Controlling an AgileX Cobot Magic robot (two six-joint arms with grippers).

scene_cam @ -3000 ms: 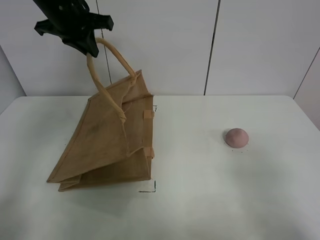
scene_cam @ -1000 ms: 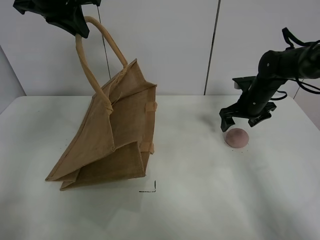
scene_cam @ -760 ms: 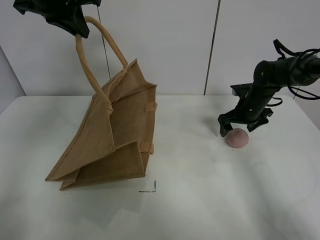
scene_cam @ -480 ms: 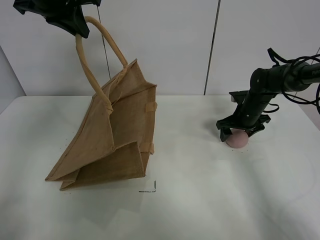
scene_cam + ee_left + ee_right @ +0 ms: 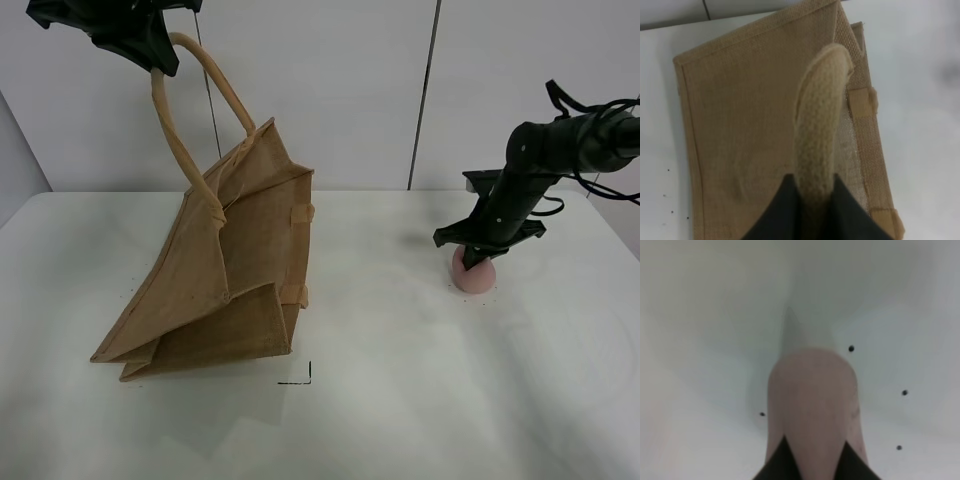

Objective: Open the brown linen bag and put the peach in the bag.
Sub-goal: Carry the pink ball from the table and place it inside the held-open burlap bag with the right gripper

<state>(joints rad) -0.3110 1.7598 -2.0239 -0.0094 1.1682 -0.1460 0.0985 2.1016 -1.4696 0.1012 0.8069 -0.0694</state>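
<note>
The brown linen bag (image 5: 225,270) stands tilted on the white table, its mouth pulled upward. My left gripper (image 5: 150,55) is high at the top left, shut on one beige handle (image 5: 175,110). In the left wrist view the handle (image 5: 820,125) runs between the dark fingertips of the left gripper (image 5: 812,192), with the bag (image 5: 740,125) below. The pink peach (image 5: 478,276) sits on the table at the right. My right gripper (image 5: 475,258) is down on it, shut around it. In the right wrist view the peach (image 5: 812,400) looks squeezed between the tips of the right gripper (image 5: 812,452).
The white table (image 5: 400,400) stretches between bag and peach. A black corner mark (image 5: 300,378) lies near the bag's front corner. White wall panels stand behind the table's far edge.
The right gripper came down over the peach and shut on it. The left gripper earlier pulled the handle higher and to the left; over the last second it and the bag stayed still.
</note>
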